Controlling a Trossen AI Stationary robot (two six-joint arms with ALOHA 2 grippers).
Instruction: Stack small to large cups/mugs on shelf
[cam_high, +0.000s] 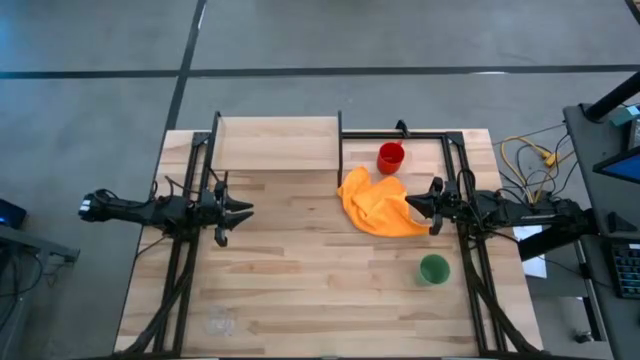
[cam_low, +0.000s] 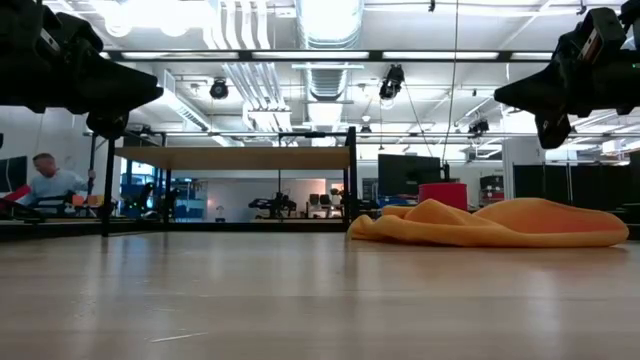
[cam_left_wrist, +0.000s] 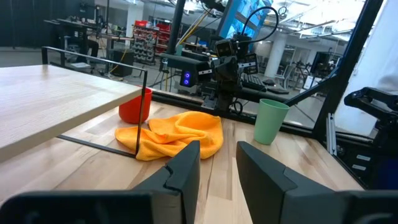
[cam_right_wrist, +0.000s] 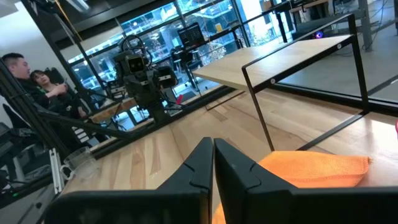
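The red mug stands on the table by the far edge, right of the shelf, a light board in black posts. The green cup stands upright near the right side. The clear glass cup sits at the near left corner, also visible in the right wrist view. My left gripper hovers in front of the shelf, open by a narrow gap. My right gripper hangs shut above the right edge of the orange cloth, well clear of it.
The crumpled orange cloth lies just in front of the red mug. Black frame rails run along both sides of the table. People sit beyond the table, and another person shows in the room.
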